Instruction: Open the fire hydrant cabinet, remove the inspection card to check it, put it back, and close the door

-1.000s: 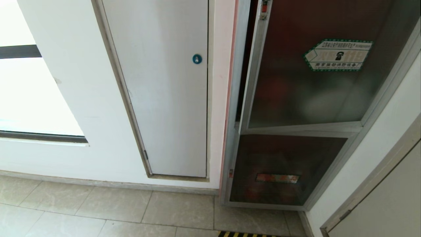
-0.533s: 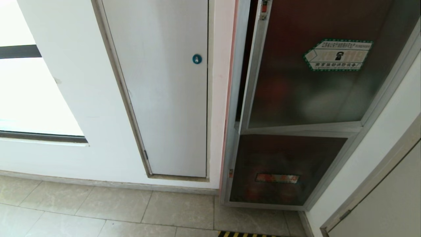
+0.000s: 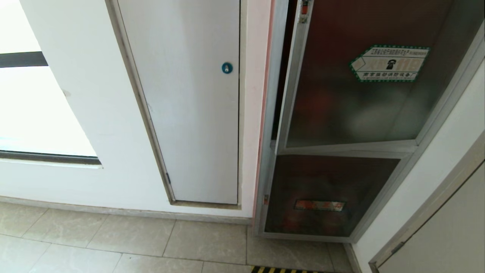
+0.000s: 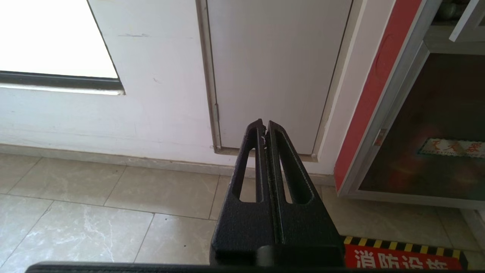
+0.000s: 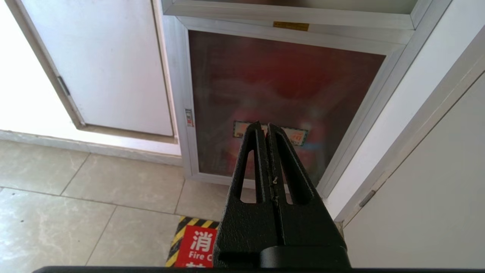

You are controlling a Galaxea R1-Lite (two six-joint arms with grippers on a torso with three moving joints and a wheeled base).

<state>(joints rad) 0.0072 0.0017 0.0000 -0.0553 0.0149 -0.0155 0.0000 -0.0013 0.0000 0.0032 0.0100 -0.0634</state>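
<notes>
The fire hydrant cabinet stands in the wall at the right of the head view, framed in silver aluminium. Its door, dark tinted glass with a green-edged hexagonal sticker, stands slightly ajar, a dark gap along its left edge. The inspection card is hidden. Neither arm shows in the head view. My left gripper is shut and empty, low above the floor before the white panel. My right gripper is shut and empty, low in front of the smaller lower glass panel.
A plain white panel with a blue round lock lies left of the cabinet. A window is at far left. A red floor sign with yellow-black edging lies before the cabinet. Another door is at the right.
</notes>
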